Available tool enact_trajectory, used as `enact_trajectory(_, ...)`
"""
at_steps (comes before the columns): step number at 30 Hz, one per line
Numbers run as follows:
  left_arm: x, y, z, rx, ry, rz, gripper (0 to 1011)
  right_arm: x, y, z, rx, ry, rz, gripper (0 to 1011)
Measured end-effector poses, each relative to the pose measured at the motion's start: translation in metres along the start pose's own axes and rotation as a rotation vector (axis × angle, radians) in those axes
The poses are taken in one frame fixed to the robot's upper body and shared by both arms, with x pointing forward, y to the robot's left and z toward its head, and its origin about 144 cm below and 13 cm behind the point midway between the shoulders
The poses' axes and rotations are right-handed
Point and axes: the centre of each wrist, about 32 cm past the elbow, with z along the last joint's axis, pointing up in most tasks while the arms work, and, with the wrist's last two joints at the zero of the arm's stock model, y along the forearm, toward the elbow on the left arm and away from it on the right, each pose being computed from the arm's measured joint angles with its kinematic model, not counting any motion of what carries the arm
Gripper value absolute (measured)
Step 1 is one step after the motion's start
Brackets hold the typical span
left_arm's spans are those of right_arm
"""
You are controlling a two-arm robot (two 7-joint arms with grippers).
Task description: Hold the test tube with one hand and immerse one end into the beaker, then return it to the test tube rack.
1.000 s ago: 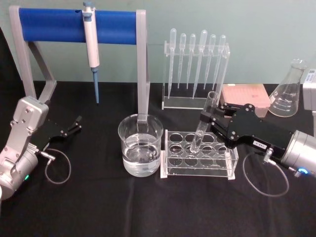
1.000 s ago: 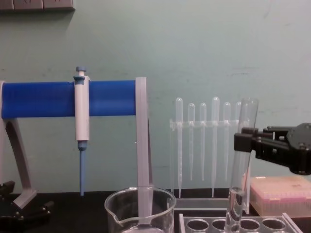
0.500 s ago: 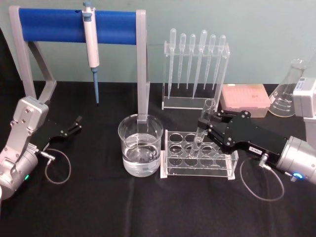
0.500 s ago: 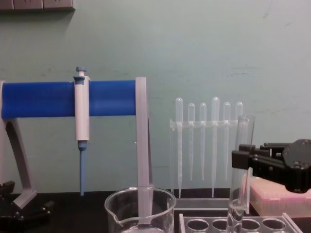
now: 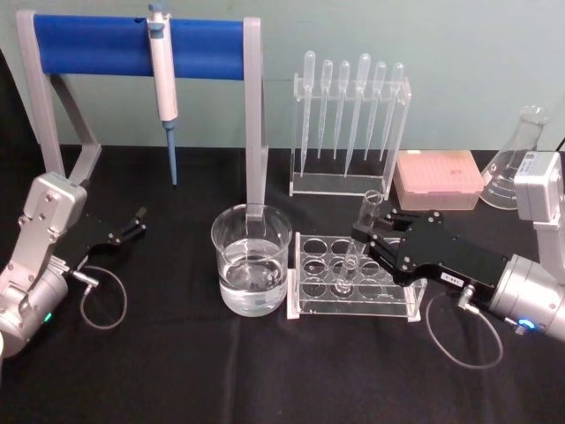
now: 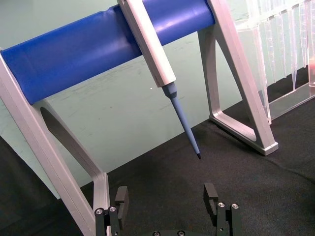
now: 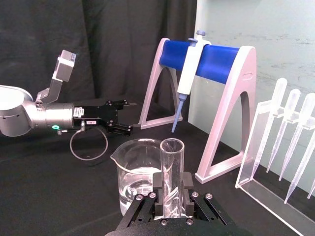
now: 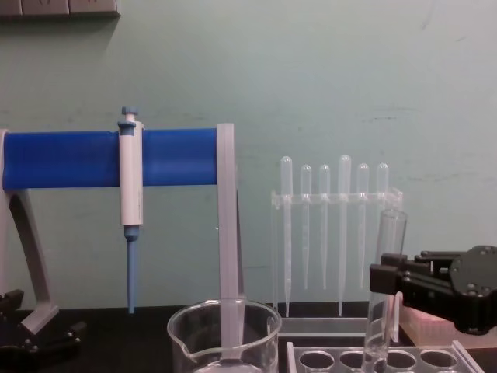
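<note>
The black blocky right gripper (image 5: 364, 237), clamped on the clear glass test tube (image 5: 357, 245), has lowered it over the past second into a hole of the clear acrylic tube rack (image 5: 402, 300), just beside the water-filled wide glass beaker (image 5: 252, 259) — apparently the return step. The tube's bottom is hard to make out against the rack. The left gripper (image 5: 134, 223) rests parked, fingers apart, well left of the beaker.
</note>
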Motion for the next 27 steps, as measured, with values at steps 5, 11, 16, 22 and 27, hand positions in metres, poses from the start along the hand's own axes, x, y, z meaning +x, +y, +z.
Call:
enact_trajectory(5,0.0,0.0,0.0,0.0,0.0,0.0,1000,-0.001,0.0,-0.003,-0.004,0.001,-0.001,222)
enact_trajectory(11,0.0,0.0,0.0,0.0,0.0,0.0,1000,-0.002,0.0,-0.007,-0.012,0.0,0.0,222)
enact_trajectory(16,0.0,0.0,0.0,0.0,0.0,0.0,1000,-0.003,0.0,-0.01,-0.016,-0.003,0.0,222)
enact_trajectory(22,0.0,0.0,0.0,0.0,0.0,0.0,1000,-0.005,0.0,-0.011,-0.022,-0.005,-0.004,222)
enact_trajectory(27,0.0,0.0,0.0,0.0,0.0,0.0,1000,-0.005,0.0,-0.011,-0.027,-0.005,-0.007,222)
